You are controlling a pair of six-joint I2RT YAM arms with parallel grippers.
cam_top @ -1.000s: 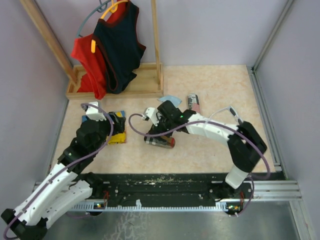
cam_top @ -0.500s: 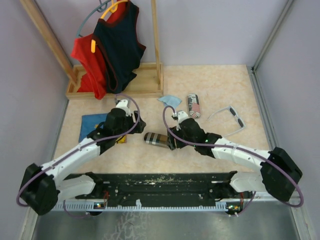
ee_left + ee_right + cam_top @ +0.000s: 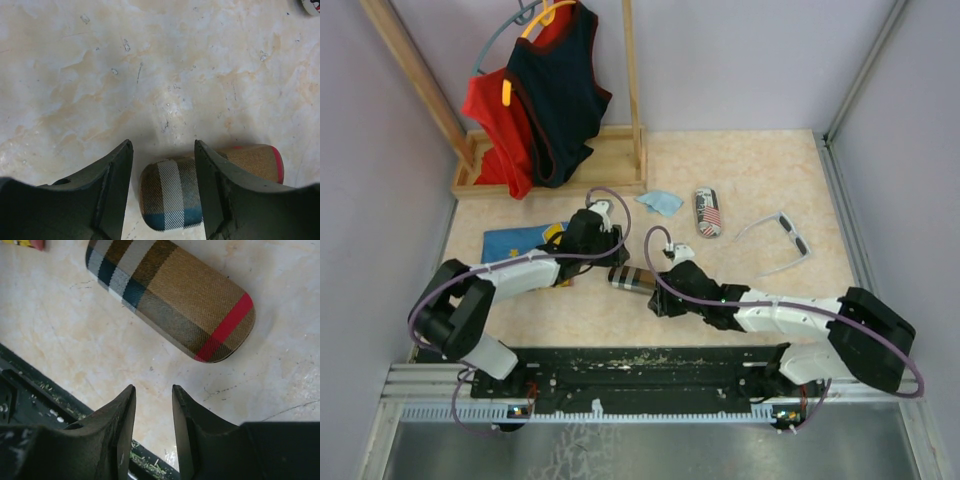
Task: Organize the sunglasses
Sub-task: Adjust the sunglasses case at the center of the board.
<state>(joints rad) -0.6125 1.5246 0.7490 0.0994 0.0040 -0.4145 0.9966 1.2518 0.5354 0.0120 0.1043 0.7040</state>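
plaid case [image 3: 170, 300], just ahead of right gripper [image 3: 153, 389]: tan check with black, white and dark teal bands, one red stripe near the rounded end
flag case [image 3: 707, 212], farther out: red and white stripes, dark patch
sunglasses [image 3: 793, 237]: white-grey frame
cloth [image 3: 661, 203]: light blue
table [image 3: 760, 170]: beige, pale marbling
red top [image 3: 490, 120]: plain red
navy top [image 3: 560, 90]: dark, red trim
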